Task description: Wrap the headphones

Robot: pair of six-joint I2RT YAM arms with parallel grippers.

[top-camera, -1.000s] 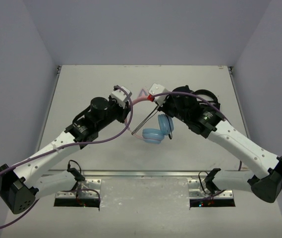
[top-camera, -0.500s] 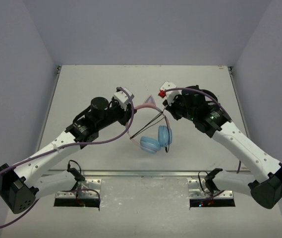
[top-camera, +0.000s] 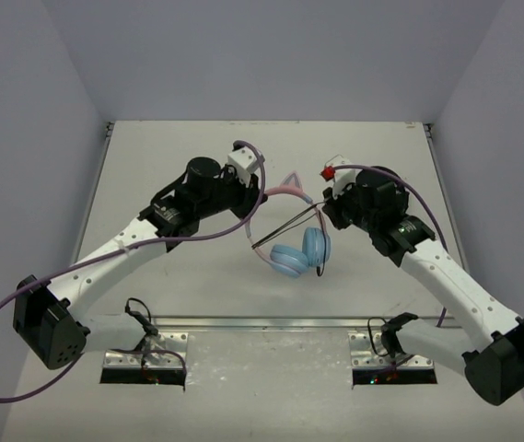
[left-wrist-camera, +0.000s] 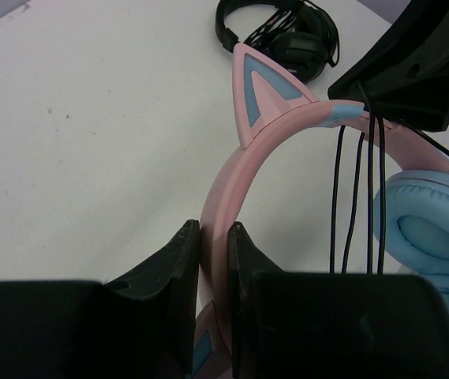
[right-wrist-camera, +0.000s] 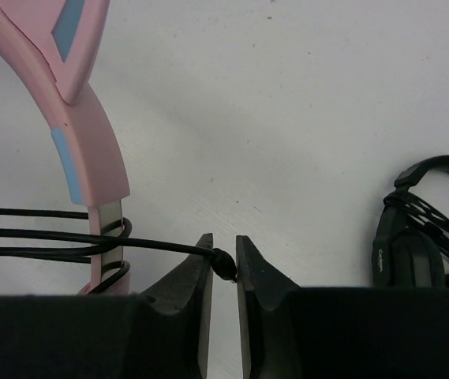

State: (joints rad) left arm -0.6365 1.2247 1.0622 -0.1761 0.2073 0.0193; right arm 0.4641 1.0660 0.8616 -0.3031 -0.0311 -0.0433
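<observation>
Left gripper point(left-wrist-camera: 214, 235) clamped tight on pink headband point(left-wrist-camera: 236, 158) of headphones point(top-camera: 300, 251), mid-table, earcups at 5 o'clock from it. Right gripper point(right-wrist-camera: 224, 249) jaws barely apart, cable point(right-wrist-camera: 161, 246) end in the gap; grip unclear.

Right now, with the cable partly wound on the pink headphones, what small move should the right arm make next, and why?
Probably open the right claw, let go of the cable end and back away. The end sits between its fingers, not clearly pinched, turns already circle the band's slider, and the left claw clamps the band steady.
</observation>
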